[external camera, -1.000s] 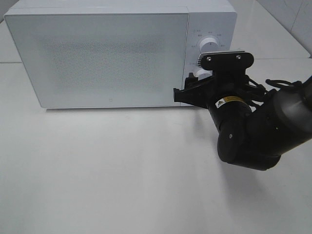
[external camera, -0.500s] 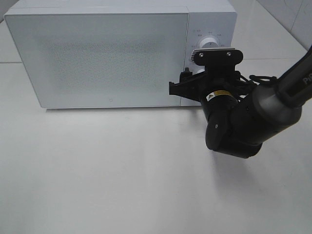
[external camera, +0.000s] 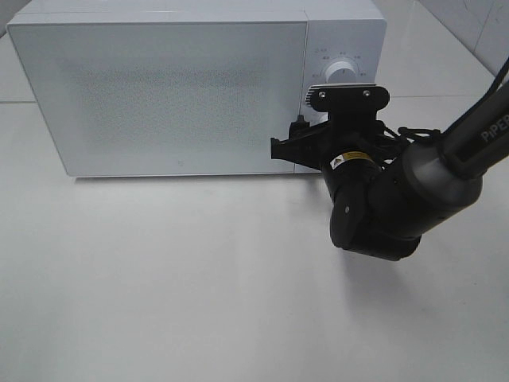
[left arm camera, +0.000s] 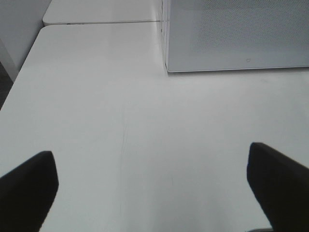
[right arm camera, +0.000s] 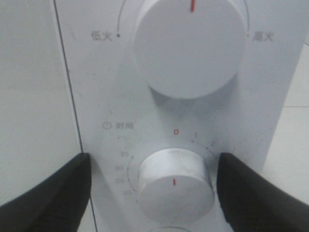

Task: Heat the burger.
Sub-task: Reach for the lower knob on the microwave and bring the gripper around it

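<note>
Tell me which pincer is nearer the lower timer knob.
Right. The right pincer straddles the timer knob; the left pincer hangs over the table by the microwave door's far corner.

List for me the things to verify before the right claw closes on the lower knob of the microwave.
1. Microwave door shut: ok.
2. Burger inside: cannot tell; the door hides the interior and no burger shows anywhere.
3. Right claw open, straddling the timer knob: ok.
4. Fingers far enough forward to grip that knob: cannot tell.
5. Power knob mark points midway between low and high: ok.
6. Left claw open over the table, away from the controls: ok.
</note>
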